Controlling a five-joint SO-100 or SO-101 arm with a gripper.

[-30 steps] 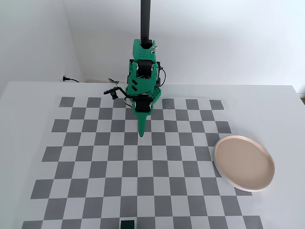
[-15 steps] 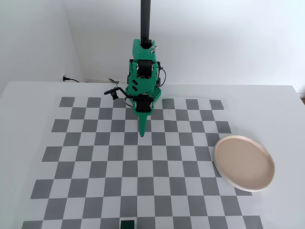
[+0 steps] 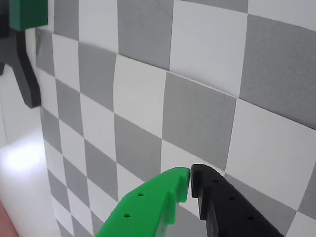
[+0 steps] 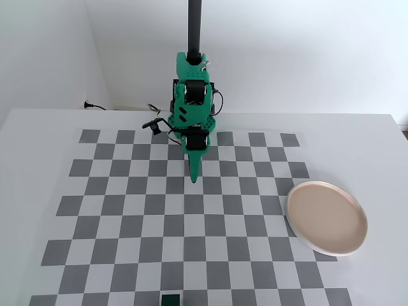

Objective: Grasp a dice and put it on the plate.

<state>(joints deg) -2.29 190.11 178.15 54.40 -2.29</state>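
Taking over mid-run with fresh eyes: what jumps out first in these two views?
In the fixed view, the green arm stands at the far middle of the checkerboard mat, its gripper pointing down, jaws closed and empty. The beige-pink plate sits bare at the mat's right edge. The dark green dice lies alone at the near edge, far from both; the wrist view shows checkerboard squares beyond the touching fingertips and a black and green object at the top left.

Fixed view: arm (image 4: pixel 193 121) at far centre of checkerboard (image 4: pixel 127 210), gripper (image 4: pixel 194 178) pointing down over it, plate (image 4: pixel 326 217) at right overlapping board's edge, dice (image 4: pixel 170 299) at near edge, well apart from both.
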